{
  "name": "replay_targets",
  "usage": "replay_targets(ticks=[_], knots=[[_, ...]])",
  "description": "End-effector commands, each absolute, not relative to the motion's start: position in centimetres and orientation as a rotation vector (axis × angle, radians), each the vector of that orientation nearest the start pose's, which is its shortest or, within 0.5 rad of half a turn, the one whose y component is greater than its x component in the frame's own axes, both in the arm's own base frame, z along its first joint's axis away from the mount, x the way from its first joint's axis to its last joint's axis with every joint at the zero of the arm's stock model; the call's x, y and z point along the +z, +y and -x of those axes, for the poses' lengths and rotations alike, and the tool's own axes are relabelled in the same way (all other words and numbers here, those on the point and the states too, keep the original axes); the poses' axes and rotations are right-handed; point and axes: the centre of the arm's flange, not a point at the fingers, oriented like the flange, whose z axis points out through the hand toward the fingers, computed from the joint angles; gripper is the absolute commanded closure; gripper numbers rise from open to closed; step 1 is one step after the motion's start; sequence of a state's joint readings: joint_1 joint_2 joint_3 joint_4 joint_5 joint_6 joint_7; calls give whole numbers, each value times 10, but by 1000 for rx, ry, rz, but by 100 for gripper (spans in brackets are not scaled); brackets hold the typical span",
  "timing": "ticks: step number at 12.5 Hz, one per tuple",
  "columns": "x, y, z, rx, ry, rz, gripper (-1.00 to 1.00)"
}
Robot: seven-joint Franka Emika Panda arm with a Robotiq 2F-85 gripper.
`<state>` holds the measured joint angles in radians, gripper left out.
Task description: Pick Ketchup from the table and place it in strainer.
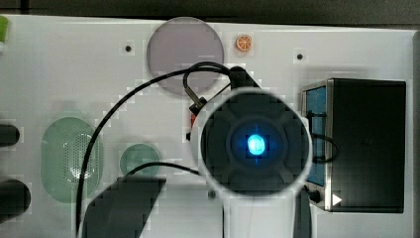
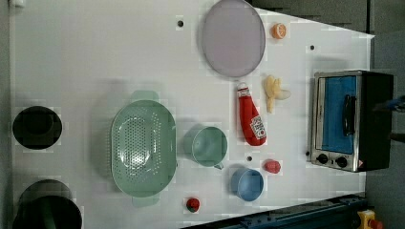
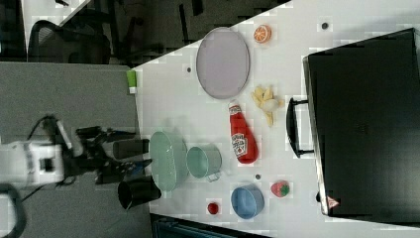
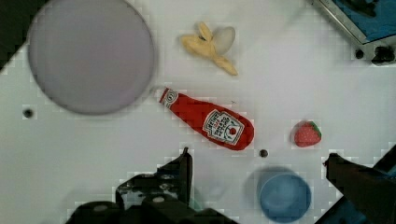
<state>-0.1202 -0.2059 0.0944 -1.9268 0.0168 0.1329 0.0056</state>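
Here the Ketchup [image 2: 250, 118] lies flat on the table [image 2: 95, 57], between the plate [image 2: 232, 37] and the blue bowl [image 2: 247, 184], with the banana [image 2: 274, 91] just beside it and the mug [image 2: 208, 146] between it and the strainer [image 2: 142, 148]. Two black containers stand past the strainer. The wrist view shows the gripper [image 4: 257, 161] above it, fingers spread, holding nothing; in the top view the arm hides most of the bottle.
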Motion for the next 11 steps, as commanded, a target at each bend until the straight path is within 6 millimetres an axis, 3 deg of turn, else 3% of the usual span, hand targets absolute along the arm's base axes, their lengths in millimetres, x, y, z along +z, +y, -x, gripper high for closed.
replay_targets(ticks=[1, 5, 7, 9, 11], knots=[[490, 4, -516, 160, 885, 3022, -100], [436, 17, -522, 95, 123, 3123, -100], [409, 19, -517, 62, -170, 3117, -100], [380, 18, -506, 58, -314, 3106, -100], [351, 17, -496, 40, -310, 3107, -100]])
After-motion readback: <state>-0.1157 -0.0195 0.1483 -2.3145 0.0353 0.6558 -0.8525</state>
